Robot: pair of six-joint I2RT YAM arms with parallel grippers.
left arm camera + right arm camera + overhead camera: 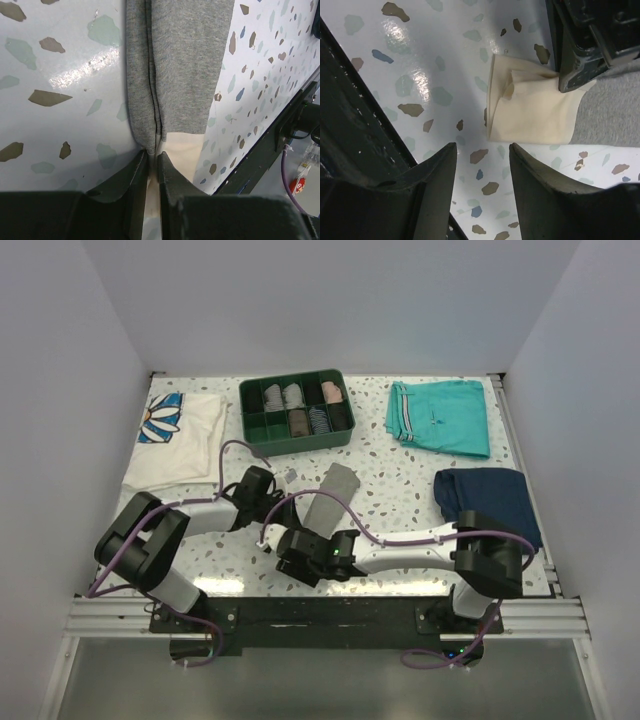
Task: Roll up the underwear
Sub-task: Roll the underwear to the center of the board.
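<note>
- The grey underwear [335, 492] lies flat mid-table, with the left gripper [283, 481] just left of it.
- Behind, a green divided tray [298, 444] holds rolled garments [292, 395].
- At right: teal shorts [440, 417], navy garment [490, 498].

Left arm [195, 512] bent at elbow, reaching in toward middle. Left tool [152, 156] down low, jaws almost together, pinching pale edge of underwear [190, 65]. Right arm [420, 545] folded across front, pointing left. Right tool [482, 150] partway open, nothing between fingers, near left tool's tip.
</note>
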